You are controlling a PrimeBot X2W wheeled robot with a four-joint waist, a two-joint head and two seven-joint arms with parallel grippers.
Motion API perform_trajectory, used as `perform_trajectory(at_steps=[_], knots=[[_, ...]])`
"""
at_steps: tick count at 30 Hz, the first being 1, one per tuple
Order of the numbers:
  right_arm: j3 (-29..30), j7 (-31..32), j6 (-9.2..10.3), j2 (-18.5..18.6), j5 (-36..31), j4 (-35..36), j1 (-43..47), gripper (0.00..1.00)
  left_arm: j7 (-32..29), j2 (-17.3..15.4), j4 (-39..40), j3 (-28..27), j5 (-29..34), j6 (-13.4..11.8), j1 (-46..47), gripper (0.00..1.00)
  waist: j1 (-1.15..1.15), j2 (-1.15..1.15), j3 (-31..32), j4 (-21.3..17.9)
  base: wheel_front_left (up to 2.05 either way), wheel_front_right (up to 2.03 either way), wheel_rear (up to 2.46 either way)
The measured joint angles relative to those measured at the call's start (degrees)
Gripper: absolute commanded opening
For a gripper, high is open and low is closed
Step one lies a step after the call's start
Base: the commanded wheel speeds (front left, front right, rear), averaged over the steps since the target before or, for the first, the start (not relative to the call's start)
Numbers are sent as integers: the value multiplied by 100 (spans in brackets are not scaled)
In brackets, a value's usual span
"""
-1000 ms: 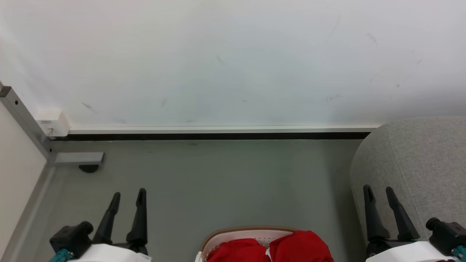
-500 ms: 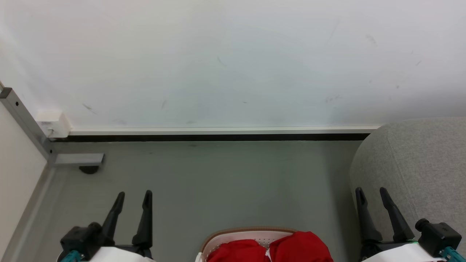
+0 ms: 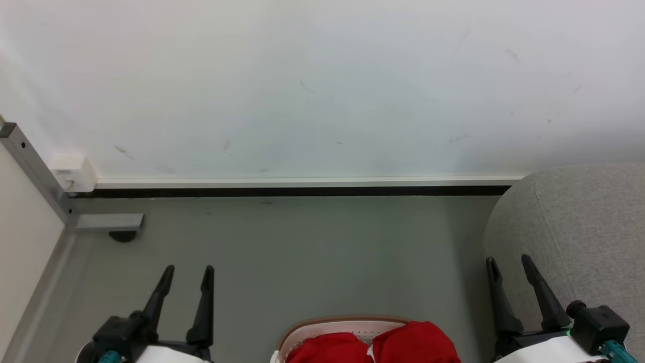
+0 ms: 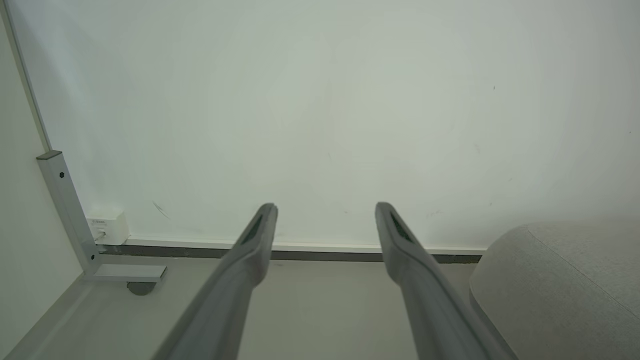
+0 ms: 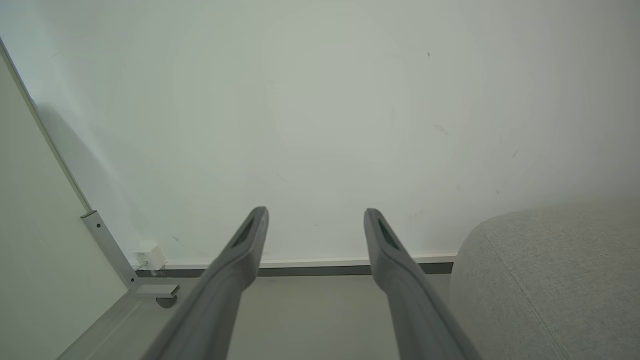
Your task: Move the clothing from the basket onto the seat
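Bright, even room light; soft shadows, no glare.
In the head view the wall (image 3: 322,85) is washed pale, with a faint shadow on the floor (image 3: 282,252) beside the seat (image 3: 579,227) at 4 o'clock. Both wrist views darken toward their corners, bow straight lines at the edges, and leave the near fingers (image 4: 232,290) grey and blurred.

No readable text, numbers, brands; small label (image 4: 98,221) on white wall box (image 4: 114,231) too tiny to read

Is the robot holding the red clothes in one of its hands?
No, the red clothing lies in the basket, and the left hand and right hand are both open and empty.
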State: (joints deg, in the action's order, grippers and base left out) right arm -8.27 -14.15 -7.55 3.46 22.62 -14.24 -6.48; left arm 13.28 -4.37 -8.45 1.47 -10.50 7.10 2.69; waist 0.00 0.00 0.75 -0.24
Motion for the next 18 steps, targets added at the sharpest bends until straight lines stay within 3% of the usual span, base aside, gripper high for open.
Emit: perform_trajectory(at_steps=[18], knots=[[-15, -83, 0, -62, -512, -15, -4, 100, 180, 30, 8, -68, 586, 20, -34, 100, 0, 0, 28, 8, 0, 0, 0]])
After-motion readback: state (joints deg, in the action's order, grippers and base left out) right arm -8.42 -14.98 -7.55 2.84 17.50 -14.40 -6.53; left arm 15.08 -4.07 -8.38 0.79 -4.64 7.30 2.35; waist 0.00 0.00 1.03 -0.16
